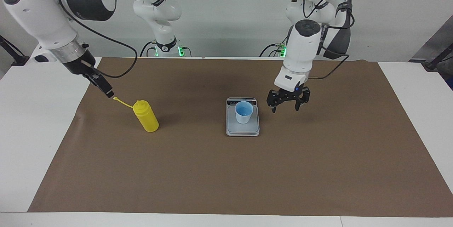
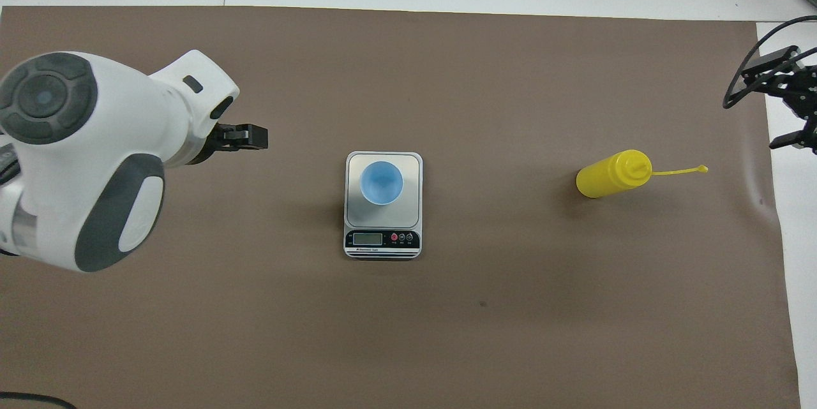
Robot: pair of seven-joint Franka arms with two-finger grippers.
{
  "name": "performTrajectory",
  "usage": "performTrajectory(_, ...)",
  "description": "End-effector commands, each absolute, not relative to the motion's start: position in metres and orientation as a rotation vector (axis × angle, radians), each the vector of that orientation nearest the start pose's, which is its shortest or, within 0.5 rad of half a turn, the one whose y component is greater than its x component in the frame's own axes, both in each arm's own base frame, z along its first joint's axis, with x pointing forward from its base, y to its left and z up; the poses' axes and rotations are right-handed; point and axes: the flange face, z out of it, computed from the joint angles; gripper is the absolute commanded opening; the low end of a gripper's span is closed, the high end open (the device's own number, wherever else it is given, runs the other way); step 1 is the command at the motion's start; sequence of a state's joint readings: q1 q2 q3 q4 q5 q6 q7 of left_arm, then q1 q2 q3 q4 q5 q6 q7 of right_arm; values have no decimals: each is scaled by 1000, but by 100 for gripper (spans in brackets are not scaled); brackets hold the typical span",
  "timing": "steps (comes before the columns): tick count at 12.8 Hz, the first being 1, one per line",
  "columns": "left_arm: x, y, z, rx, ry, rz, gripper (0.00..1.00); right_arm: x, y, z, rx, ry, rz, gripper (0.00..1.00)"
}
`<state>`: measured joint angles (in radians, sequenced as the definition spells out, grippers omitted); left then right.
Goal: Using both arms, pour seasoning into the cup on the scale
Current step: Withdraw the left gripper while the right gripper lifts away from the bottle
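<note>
On the scale (image 1: 242,130), blue cup (image 1: 244,112); beside it, left gripper (image 1: 286,108) spread open, empty; near yellow bottle (image 1: 145,116), right gripper (image 1: 106,90) open, holding nothing

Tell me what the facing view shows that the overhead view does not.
Only the facing view shows both arms up to their bases, the wall, and the open left gripper hanging clear of the mat beside the scale. Only the overhead view clearly shows the scale's display and buttons facing the robots. Both show the blue cup standing on the scale, the yellow squeeze bottle toward the right arm's end, and the right gripper near its tethered cap.
</note>
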<state>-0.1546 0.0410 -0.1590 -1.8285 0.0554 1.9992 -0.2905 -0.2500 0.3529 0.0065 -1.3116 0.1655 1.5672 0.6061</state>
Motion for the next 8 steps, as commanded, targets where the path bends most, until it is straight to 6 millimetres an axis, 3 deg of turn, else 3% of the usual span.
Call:
performTrajectory(1, 552, -138, 548, -3138, 155, -154, 100, 652, -160, 508, -2610, 1323, 281, 100)
performTrajectory(3, 552, -110, 577, -3126, 226, -103, 100, 656, -175, 479, -2490, 1429, 365, 100)
performTrajectory(5, 551, -92, 601, -3170, 161, -65, 100, 660, -184, 443, -2374, 1517, 470, 100)
performTrajectory(8, 550, -70, 608, -3195, 93, -27, 100, 661, -192, 396, -2210, 1542, 645, 100)
